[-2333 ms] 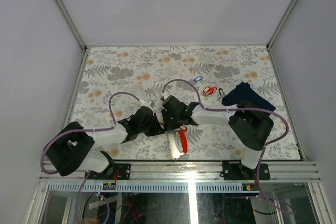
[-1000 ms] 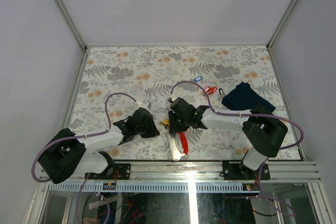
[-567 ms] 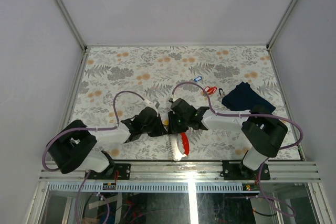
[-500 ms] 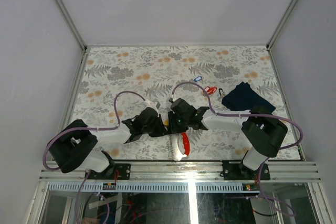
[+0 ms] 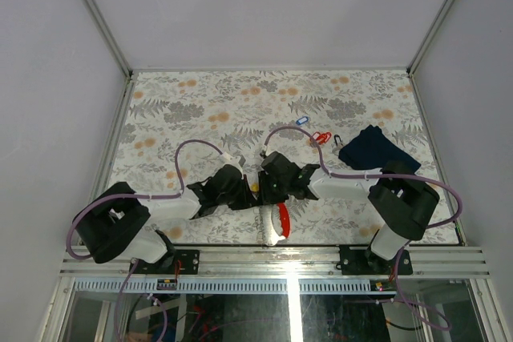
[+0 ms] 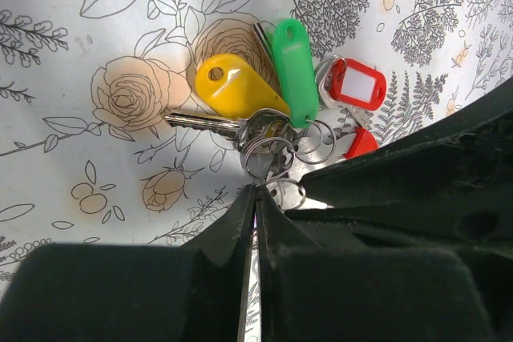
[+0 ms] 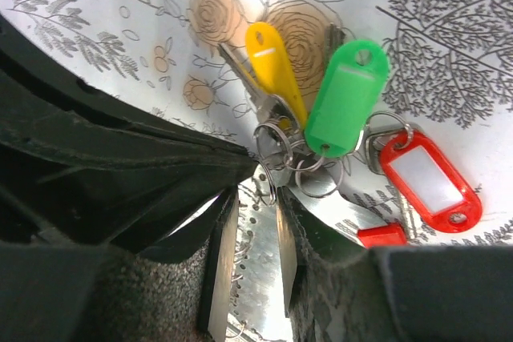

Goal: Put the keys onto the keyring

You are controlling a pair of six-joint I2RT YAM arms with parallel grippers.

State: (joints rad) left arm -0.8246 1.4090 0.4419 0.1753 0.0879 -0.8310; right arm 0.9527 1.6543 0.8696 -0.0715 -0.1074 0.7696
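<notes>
As both claws meet tip to tip over the bunch, task is judged part done. L claw: jaws together, tips touching the keyring. A small ring lies right at the tips, but whether its wire is pinched cannot be told. R claw: jaws partly apart, one ring standing in the mouth btwn them; no sure clamp seen. Just beyond both sets of tips, fanned on the floral table cover: yellow tag, green tag, red tag, plus a bare silver key, all gathered at the rings. Not on the ring, well beyond the R claw: blue-tagged key and red-tagged key, near a navy cloth. Risks: (1) thin ring wire slips from the jaws if either claw pulls, grip area being v. small; (2) tags or spare rings snag in the R claw's gap and drag the whole bunch; (3) claws, packed close, knock each other and shift the ring; (4) several rings overlap, so wrong ring poss. taken.
</notes>
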